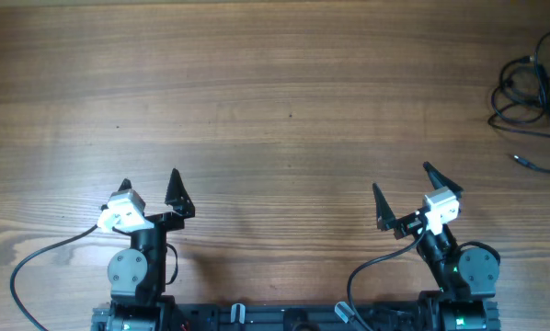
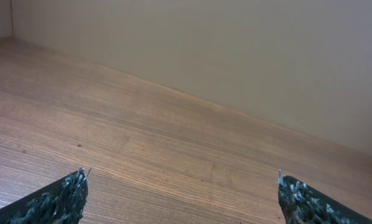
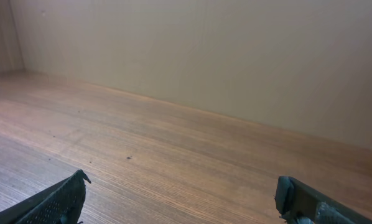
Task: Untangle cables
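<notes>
The cables (image 1: 535, 92) are thin black cords in a loose tangle at the far right edge of the wooden table in the overhead view, with one plug end (image 1: 523, 161) trailing toward me. My left gripper (image 1: 149, 178) is open and empty near the front left, far from the cables. My right gripper (image 1: 402, 176) is open and empty at the front right, below and left of the tangle. Both wrist views show only bare wood between the spread fingers (image 2: 183, 180) (image 3: 180, 183); the cables are out of view there.
The wooden table (image 1: 275, 101) fills the overhead view. A plain beige wall (image 2: 236, 50) stands behind the table's far edge. Thick black arm wires (image 1: 36, 257) loop at the front near the arm bases.
</notes>
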Robot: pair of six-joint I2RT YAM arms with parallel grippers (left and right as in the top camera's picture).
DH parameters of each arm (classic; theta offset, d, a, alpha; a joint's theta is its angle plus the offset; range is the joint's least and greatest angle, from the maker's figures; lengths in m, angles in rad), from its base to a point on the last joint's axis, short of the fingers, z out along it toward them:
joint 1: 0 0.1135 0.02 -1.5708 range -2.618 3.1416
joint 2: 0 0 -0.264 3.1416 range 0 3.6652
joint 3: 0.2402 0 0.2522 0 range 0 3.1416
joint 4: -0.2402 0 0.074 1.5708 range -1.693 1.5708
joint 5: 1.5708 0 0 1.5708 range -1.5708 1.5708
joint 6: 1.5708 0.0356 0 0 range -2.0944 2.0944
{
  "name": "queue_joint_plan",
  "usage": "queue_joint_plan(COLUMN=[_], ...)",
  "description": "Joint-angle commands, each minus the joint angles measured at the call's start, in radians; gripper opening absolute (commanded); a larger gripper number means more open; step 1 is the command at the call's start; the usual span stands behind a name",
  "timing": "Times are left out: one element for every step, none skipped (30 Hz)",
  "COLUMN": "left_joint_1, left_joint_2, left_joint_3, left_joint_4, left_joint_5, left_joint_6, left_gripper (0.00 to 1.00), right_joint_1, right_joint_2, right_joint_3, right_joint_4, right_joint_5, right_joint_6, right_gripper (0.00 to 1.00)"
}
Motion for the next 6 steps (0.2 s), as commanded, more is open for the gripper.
queue_joint_plan(left_joint_1=[-0.005,-0.005,-0.005,-0.005,-0.005,-0.005], left_joint_2=[-0.01,-0.01,-0.01,-0.01,-0.01,-0.01], left_joint_3=[-0.006,-0.006,-0.006,-0.006,-0.006,-0.006], left_joint_4=[0.003,0.003,0.003,0.003,0.003,0.003], left_joint_5=[-0.01,-0.01,-0.01,-0.01,-0.01,-0.01], left_joint_6=[0.008,0.009,0.009,0.009,0.009,0.009], left_gripper=[1.0,1.0,1.0,1.0,1.0,1.0], right_joint_1=[0.003,0.003,0.003,0.003,0.003,0.003], right_joint_2=[-0.008,-0.008,-0.008,-0.008,-0.008,-0.008], right_joint_3=[-0.001,-0.001,-0.001,-0.001,-0.001,-0.001], right_joint_4=[0.005,0.005,0.005,0.005,0.005,0.005], right_joint_5=[-0.002,-0.002,-0.002,-0.002,-0.002,-0.002], right_joint_6=[0.014,0.014,0.014,0.014,0.014,0.014], right_gripper=[1.0,1.0,1.0,1.0,1.0,1.0])
